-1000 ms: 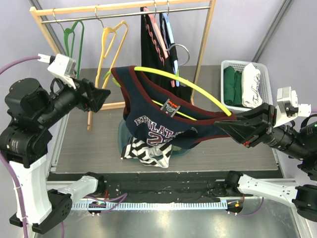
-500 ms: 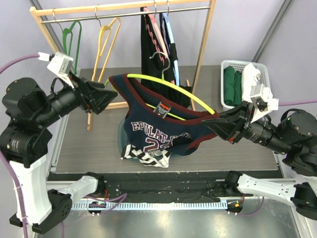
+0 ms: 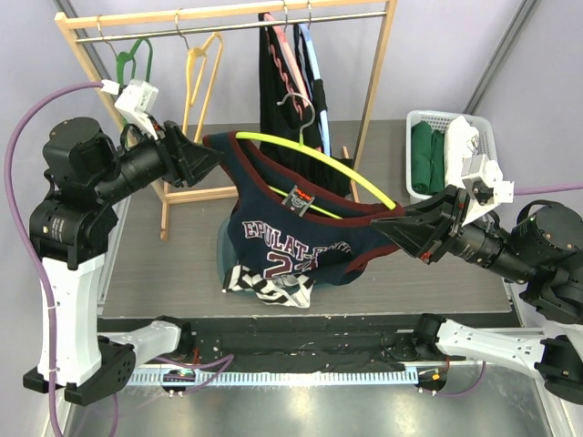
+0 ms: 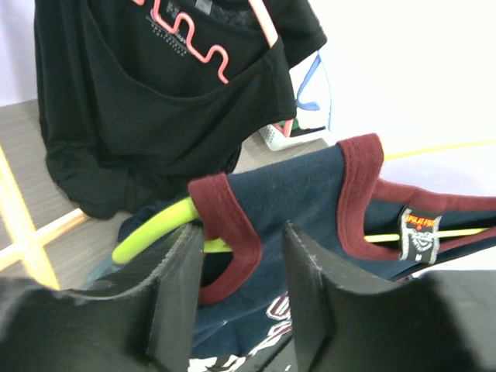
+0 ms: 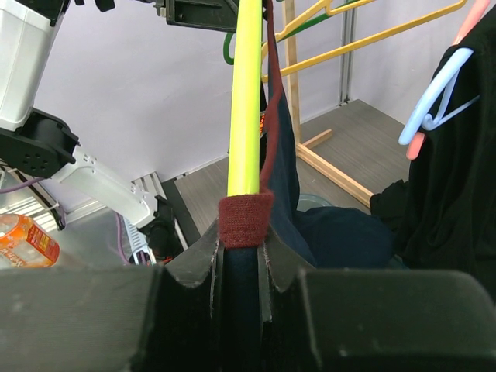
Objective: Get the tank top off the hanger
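Navy with maroon trim, the tank top hangs on a lime hanger in the air over the desk, stretched between the two arms. From above, the right pincer is clenched on the garment's right shoulder, where cloth covers the hanger's end. The left pincer is at the left shoulder strap, but its jaws cannot be made out from here. Below the shirt sits a bluish tub, mostly hidden, with a black-and-white patterned cloth over its near edge. At the right edge of the desk, a white basket holds a folded green garment and a white garment. Behind, a black garment hangs on the wooden rack.

The left wrist view shows that pincer released. Its fingers stand apart on either side of the maroon strap and the hanger's curved end, with a gap on the right side. A small label shows inside the neckline. The shirt's lettering is cut off at the bottom.

In the right wrist view, the fingers press together on a maroon strap wrapped over the hanger bar. The bar runs straight up out of the frame, and navy cloth hangs beside it. An orange item at the lower left is too cropped to identify.
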Tool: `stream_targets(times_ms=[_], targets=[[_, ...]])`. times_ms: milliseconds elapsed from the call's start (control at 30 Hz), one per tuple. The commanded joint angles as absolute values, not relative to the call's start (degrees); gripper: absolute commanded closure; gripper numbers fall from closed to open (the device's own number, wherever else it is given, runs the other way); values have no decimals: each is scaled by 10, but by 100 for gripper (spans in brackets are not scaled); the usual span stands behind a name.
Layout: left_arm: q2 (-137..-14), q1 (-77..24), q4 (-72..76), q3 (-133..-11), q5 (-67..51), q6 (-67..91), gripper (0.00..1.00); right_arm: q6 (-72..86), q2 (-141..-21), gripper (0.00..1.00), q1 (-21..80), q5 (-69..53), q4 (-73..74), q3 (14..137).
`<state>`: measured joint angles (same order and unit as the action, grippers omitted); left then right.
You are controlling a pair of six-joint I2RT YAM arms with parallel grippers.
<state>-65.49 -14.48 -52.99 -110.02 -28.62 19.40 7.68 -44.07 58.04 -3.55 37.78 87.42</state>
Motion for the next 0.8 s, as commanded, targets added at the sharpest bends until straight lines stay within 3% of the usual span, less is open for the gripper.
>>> stream_targets(times_ms=[0, 367, 767], targets=[[-657, -144, -485, -1117, -304, 213, 58, 76, -438, 99, 583, -50, 297, 885], [-659, -143, -475, -1126, -326, 232, 99, 78, -432, 99, 583, -33, 298, 885], [-665, -125, -494, -1213, -292, 215, 100, 101, -353, 99, 583, 25, 391, 860]])
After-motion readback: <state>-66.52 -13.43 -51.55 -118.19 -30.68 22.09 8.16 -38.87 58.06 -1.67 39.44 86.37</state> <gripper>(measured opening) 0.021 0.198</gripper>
